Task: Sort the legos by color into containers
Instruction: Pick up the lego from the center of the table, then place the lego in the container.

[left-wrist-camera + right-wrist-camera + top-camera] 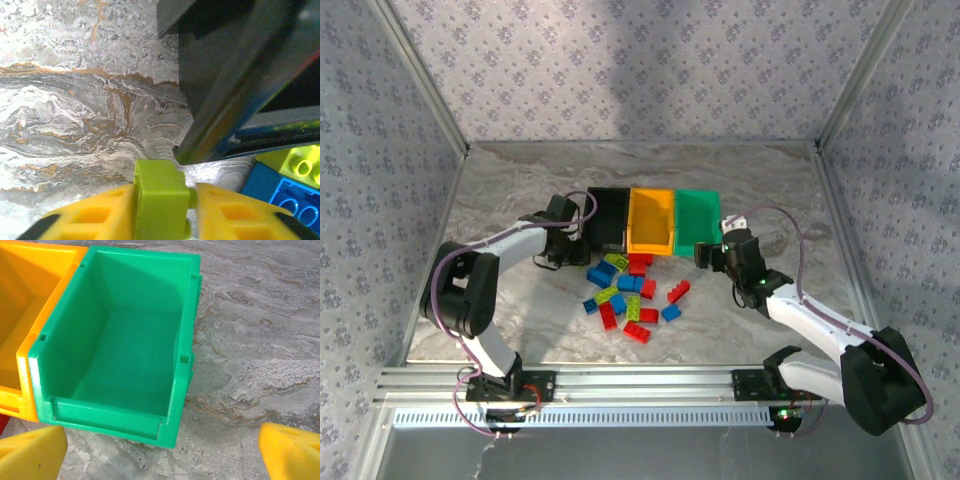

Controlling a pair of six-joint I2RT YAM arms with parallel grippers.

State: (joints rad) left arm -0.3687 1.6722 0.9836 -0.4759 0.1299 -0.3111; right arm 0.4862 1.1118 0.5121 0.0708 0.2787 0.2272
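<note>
Yellow fingers [100, 215] of the left gripper [162, 212] are closing on a lime green brick [159, 192], close over the marbled table [75, 100] and just beside the near left corner of the black bin [225, 75]. To its right lie a blue brick [280, 195] and a second lime brick [300, 165]. The right gripper [162, 450] hangs with its jaws wide apart and nothing between them, on the near side of the green bin [55, 355], which touches the orange-yellow bin [20, 290]. The other legos [630, 290] lie scattered just near of the three bins.
</note>
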